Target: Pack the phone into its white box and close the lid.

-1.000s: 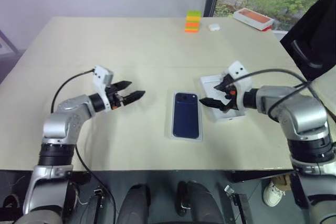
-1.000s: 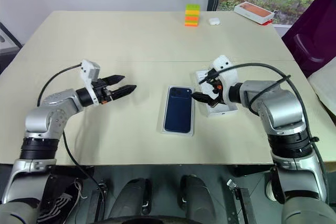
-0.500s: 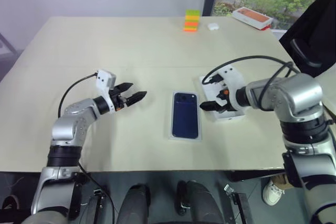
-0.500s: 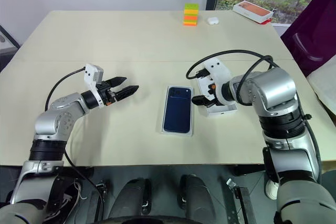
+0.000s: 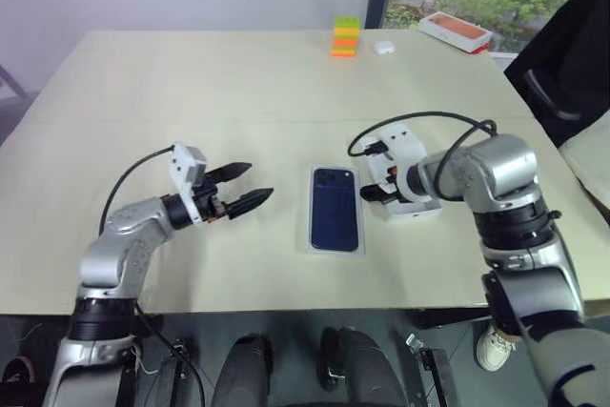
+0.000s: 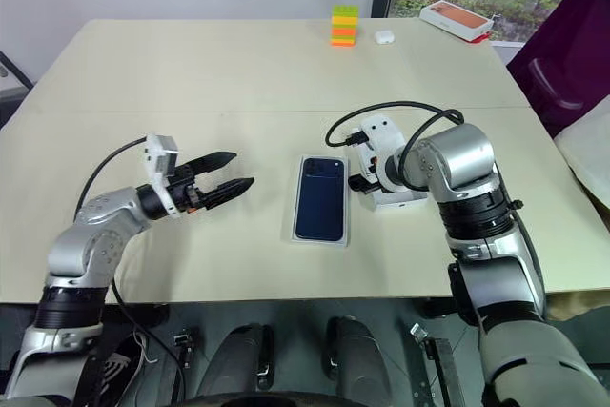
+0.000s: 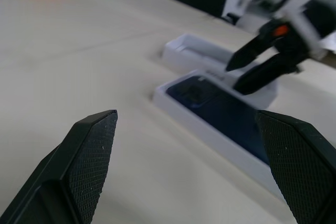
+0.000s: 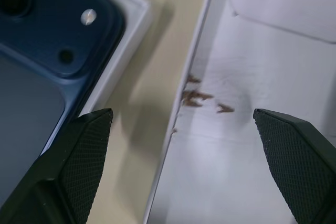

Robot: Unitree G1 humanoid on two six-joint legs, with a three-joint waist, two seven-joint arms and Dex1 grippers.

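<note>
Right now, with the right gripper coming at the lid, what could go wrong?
1. The right gripper is open astride the lid's near wall, and the white box holding the phone sits close beside it; the outer finger could nudge box or phone.
2. The lid lies inside-up, so it must be flipped; a thin-wall grip may slip.
3. The left gripper hovers open, away from the box, so nothing steadies it.

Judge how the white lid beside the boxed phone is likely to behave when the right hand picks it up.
The lid lies open side up, a shallow thin-walled shell, so it is probably light and may flex if pinched by one wall. The right hand hovers open over its near edge; a nudge there would likely slide it across the smooth table.
</note>
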